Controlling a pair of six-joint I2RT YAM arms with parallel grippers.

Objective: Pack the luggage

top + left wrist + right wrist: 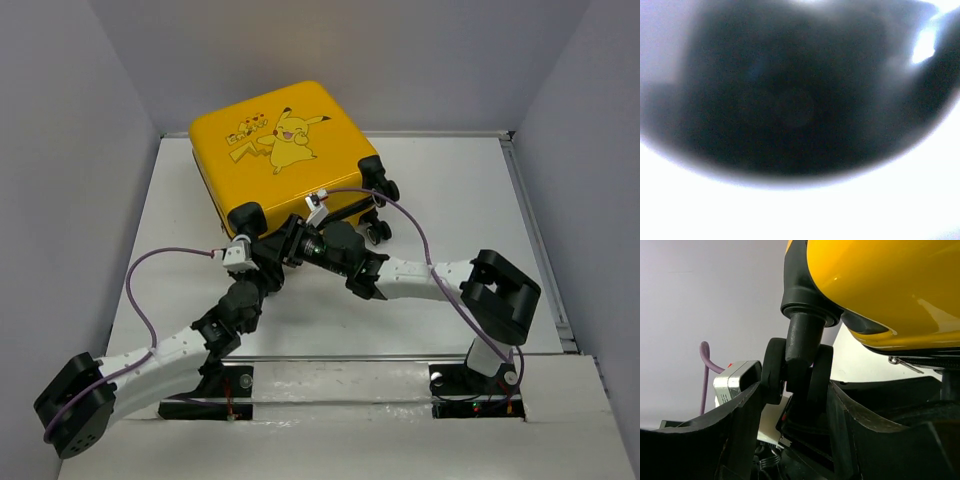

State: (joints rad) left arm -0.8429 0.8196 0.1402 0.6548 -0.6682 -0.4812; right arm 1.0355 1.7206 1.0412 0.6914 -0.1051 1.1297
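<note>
The luggage is a closed yellow hard-shell suitcase with a cartoon print, lying at the table's far middle with its caster wheels toward the arms. In the right wrist view its yellow shell hangs above a black caster wheel. My right gripper has one finger on each side of that wheel, pressed against it; from above the right gripper is under the suitcase's near edge. My left gripper is beside it, fingers hidden. The left wrist view is only a dark blur.
Grey walls enclose the white table on the left, back and right. The left arm's silver camera box and a purple cable sit just behind the held wheel. Both arms crowd together at the suitcase's near edge.
</note>
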